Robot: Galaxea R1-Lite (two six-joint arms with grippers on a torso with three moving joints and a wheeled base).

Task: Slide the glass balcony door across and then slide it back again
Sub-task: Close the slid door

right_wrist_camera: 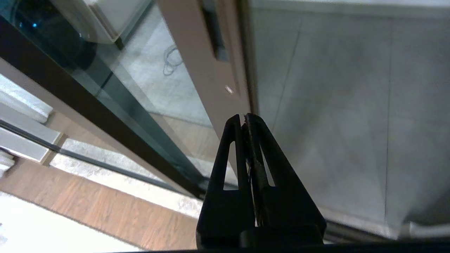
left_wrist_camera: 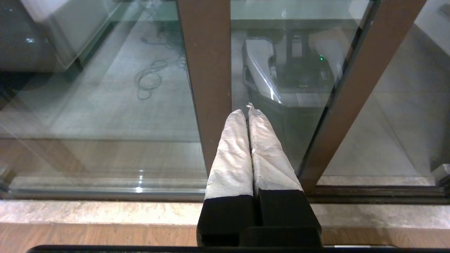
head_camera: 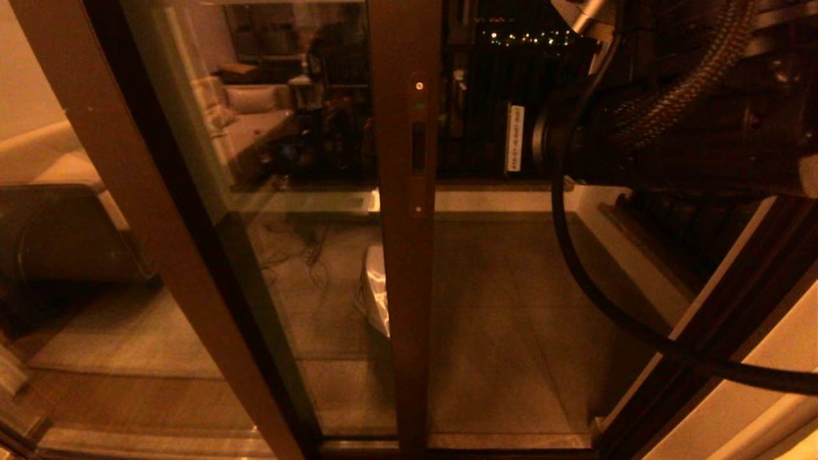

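Observation:
The glass balcony door is a reflective pane in a dark brown frame. Its vertical stile stands mid-view and carries a narrow handle slot. Right of the stile the doorway is open to the balcony. My right gripper is shut with nothing in it. Its black tips lie at the free edge of the stile, below the handle slot; I cannot tell whether they touch. My left gripper is shut and empty, down by the floor track, pointing at glass between two brown stiles. Neither gripper shows in the head view.
My right arm and its black cable fill the upper right of the doorway. Grey balcony tiles and a black railing lie beyond. A fixed lighter-brown stile and a sofa are at the left, and the door frame is at the right.

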